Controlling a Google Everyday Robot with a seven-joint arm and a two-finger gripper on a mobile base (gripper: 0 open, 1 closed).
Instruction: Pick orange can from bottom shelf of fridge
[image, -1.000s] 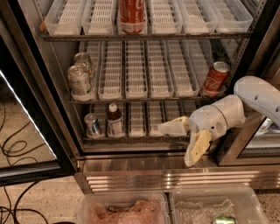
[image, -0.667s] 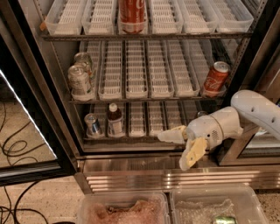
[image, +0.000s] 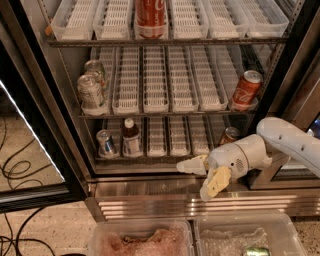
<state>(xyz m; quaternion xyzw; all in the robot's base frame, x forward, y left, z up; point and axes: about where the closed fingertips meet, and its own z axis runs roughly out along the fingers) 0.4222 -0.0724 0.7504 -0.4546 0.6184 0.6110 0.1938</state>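
The orange can (image: 229, 135) stands in the right lane of the bottom shelf (image: 156, 139) of the fridge (image: 150, 189); only its upper part shows above my arm. My gripper (image: 192, 181) hangs in front of the steel base panel, below and left of the can and apart from it. It is open with nothing between its pale fingers (image: 189, 166).
On the bottom shelf's left side are a blue-and-silver can (image: 106, 143) and a brown bottle (image: 131, 138). A red can (image: 246, 89) and silver cans (image: 91, 91) sit one shelf up. Two plastic bins (image: 142, 239) lie on the floor in front, and the glass door (image: 30, 150) stands open at left.
My gripper has dropped down and to the left, from the bottom shelf's front to the steel base panel. The orange can, hidden behind the arm before, now shows.
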